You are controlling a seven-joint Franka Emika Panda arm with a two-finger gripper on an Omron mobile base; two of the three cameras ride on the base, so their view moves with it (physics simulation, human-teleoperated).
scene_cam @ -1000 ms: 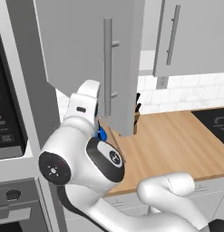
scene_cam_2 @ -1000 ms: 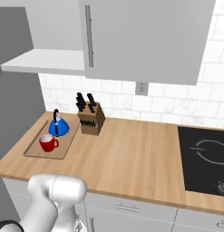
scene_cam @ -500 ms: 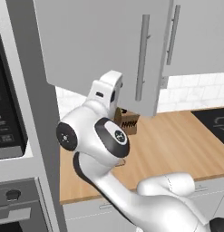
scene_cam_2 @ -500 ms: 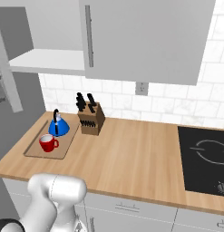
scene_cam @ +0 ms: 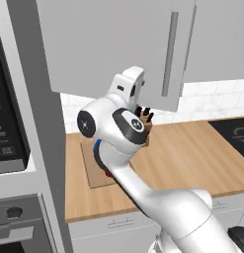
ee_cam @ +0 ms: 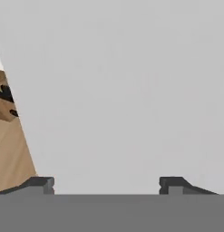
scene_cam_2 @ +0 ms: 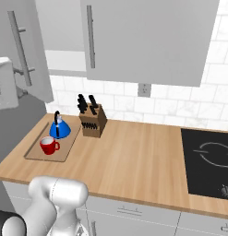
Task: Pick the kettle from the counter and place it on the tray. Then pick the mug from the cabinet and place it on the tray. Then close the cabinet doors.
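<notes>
Cabinet doors (scene_cam_2: 143, 41) are hanging above the tabletop (scene_cam_2: 134, 161), and one pale grey door panel (scene_cam_2: 25, 50) at the left end is standing swung out at an angle, its long silver bar handle (scene_cam_2: 19, 48) facing the room. In the hand view that flat grey panel (ee_cam: 127, 90) is lying right ahead of the gripper (ee_cam: 106, 185), whose two dark fingertips (ee_cam: 41, 183) are standing wide apart with nothing between them; whether they are touching the panel I cannot tell. In the right base view the white hand (scene_cam_2: 5, 83) is showing at the left edge, just beside the angled door. In the left base view the arm is rising in front of the door, with the hand (scene_cam: 128, 89) up against the lower part of the panel (scene_cam: 113, 44).

Down on the tabletop, the tray (scene_cam_2: 37, 154) is lying at the left end, nearer the back edge. Both the blue kettle (scene_cam_2: 59, 129) and the red mug (scene_cam_2: 49, 146) are sitting on it, the kettle toward the back and the mug toward the front, close together but apart. A wooden knife block (scene_cam_2: 93, 122) is standing just beside the tray's right rear corner, close to the back edge. A black hob (scene_cam_2: 207, 161) is occupying the right end of the tabletop.
</notes>
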